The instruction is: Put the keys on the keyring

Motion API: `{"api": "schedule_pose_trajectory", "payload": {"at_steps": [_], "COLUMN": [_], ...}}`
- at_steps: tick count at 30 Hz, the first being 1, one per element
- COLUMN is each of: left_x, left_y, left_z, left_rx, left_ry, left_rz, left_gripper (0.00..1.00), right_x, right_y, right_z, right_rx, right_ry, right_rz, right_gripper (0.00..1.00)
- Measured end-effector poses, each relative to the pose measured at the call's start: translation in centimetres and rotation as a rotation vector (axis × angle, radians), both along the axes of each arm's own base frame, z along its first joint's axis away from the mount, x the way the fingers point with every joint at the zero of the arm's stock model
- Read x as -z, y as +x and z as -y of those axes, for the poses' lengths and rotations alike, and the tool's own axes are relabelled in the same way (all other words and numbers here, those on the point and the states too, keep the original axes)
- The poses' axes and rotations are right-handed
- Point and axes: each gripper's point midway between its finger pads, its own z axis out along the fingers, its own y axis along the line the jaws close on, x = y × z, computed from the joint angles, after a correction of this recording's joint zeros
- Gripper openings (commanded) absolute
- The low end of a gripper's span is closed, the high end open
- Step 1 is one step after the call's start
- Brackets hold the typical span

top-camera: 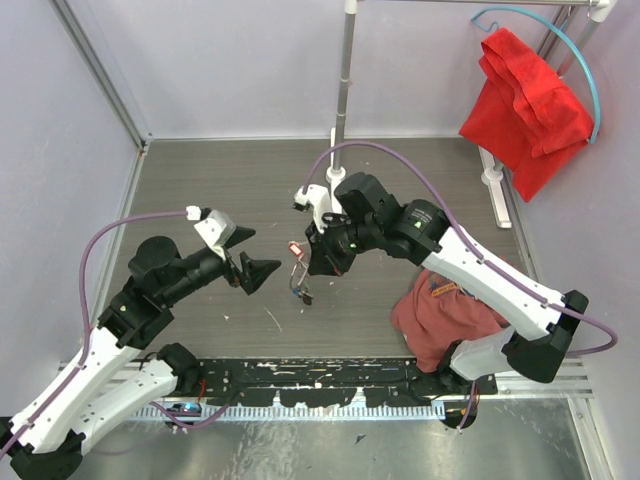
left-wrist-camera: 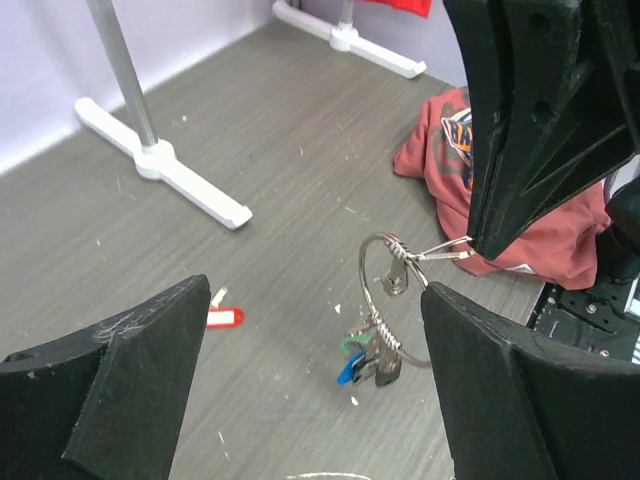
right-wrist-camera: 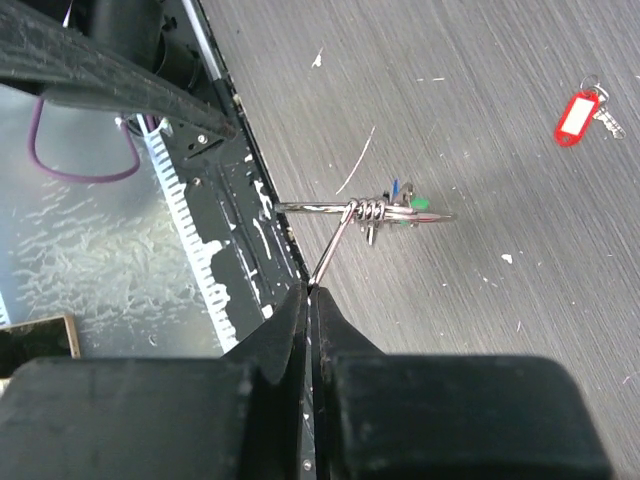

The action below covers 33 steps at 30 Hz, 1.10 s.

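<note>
right gripper: clamped tight on the straight wire tail of the keyring. I'm holding it up off the table so the loop is hanging free.
why that grip: my guess is that pinching only the tail is keeping the loop itself clear for threading.
hanging keys: green, blue and black heads are dangling in a bunch at the low end of the loop.
red-tagged key: lying flat on the table, apart from the ring, a bit to its far side in the top view. Looks like the one left to do.
left gripper: jaws spread wide and carrying nothing. It's hovering just left of the ring and pointing at it, so I reckon it's well placed to take the ring.
clutter: a reddish T-shirt is sitting crumpled by the right arm, and a red cloth is hanging far right.
writing: the shirt is showing an orange and navy graphic that's too blurry to read. The red tag's white window is looking blank from here.
</note>
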Motion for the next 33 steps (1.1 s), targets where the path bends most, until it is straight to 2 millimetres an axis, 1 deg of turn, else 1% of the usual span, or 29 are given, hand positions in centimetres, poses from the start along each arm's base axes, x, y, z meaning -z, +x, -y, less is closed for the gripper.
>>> {"api": "schedule_pose_trajectory", "payload": {"at_steps": [6,10,11,14,17,20,22,23,24,27,30,33], "left_x": [-2.3,-4.1,-4.5,-5.8,-6.6,-7.0,-7.3,-7.4,-7.6,-8.4,-9.2,-9.7], "left_y": [-0.1,0.0,0.1,0.1,0.0,-0.2,-0.3,-0.4,-0.4,-0.5,-0.6,-0.8], "left_z": [0.7,0.8,0.7,0.6,0.6,0.6,0.7,0.7,0.7,0.8,1.1,1.9], "left_rx": [0.058,0.07,0.071,0.072,0.074,0.084,0.09,0.091,0.093,0.095,0.106,0.128], "left_ry": [-0.006,0.003,0.006,0.009,0.006,-0.001,-0.008,-0.012,-0.018,-0.036,-0.057,-0.071], "left_rz": [0.125,0.203,0.219,0.267,0.299,0.313,0.323,0.328,0.335,0.361,0.387,0.408], "left_gripper": [0.9,0.88,0.87,0.81,0.8,0.86,0.87,0.89,0.9,0.9,0.86,0.82], "right_x": [-1.1,-2.0,-2.2,-3.7,-5.7,-7.6,-8.5,-8.9,-9.1,-9.4,-9.4,-9.4], "right_y": [-0.8,-1.1,-1.1,-1.1,-0.7,-0.4,-0.4,-0.4,-0.4,-0.3,-0.1,-0.2], "right_z": [0.4,0.2,0.2,0.2,0.4,0.4,0.3,0.1,0.1,0.3,0.9,1.3], "right_rx": [-0.007,0.053,0.071,0.142,0.208,0.243,0.249,0.245,0.241,0.226,0.217,0.2], "right_ry": [0.016,0.048,0.06,0.124,0.214,0.303,0.341,0.357,0.367,0.38,0.377,0.37], "right_rz": [-0.016,-0.078,-0.094,-0.157,-0.22,-0.28,-0.305,-0.316,-0.324,-0.339,-0.344,-0.339], "right_gripper": [0.01,0.01,0.01,0.01,0.01,0.01,0.01,0.01,0.01,0.01,0.01,0.01]}}
